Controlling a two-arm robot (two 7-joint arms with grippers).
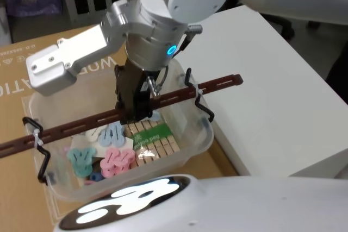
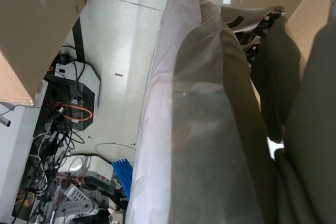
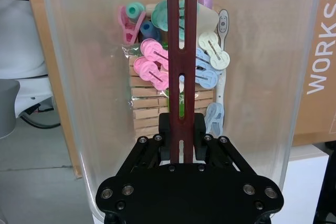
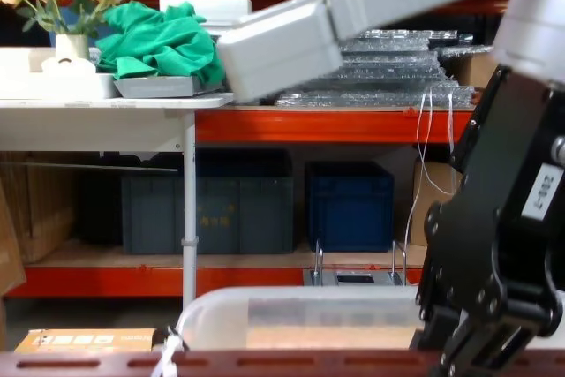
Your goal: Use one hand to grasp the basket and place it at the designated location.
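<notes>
Black and close up, the right gripper (image 3: 182,129) had its fingers pinched narrow on the flat reddish-brown handle (image 3: 182,51), one on each face of the strip. From the head view, that grip (image 1: 133,113) sat about halfway along the handle (image 1: 217,85). I took that as deliberate, since a long bar held at its middle should hang level rather than tip toward one end. The basket (image 1: 185,156) stood on the cardboard sheet (image 1: 16,80), at the sheet's right edge and just beside the white bench (image 1: 261,91). I couldn't tell whether its base was touching the cardboard or just clear of it. Black wire hooks (image 1: 197,99) joined the handle to the rim at each end, with a white tie (image 1: 37,137) lashed round the left one, presumably to stop the bar slipping off. Inside lay wooden pegs (image 1: 155,142) and pastel plastic clips (image 1: 117,158), loose enough that a tilt would probably send them sliding. Seen from the chest, the gripper (image 4: 477,342) reached down on the right toward the bar above the tub (image 4: 300,315). Judging by the floor and cable clutter its wrist camera faced, the left arm seemed parked off to the side.
</notes>
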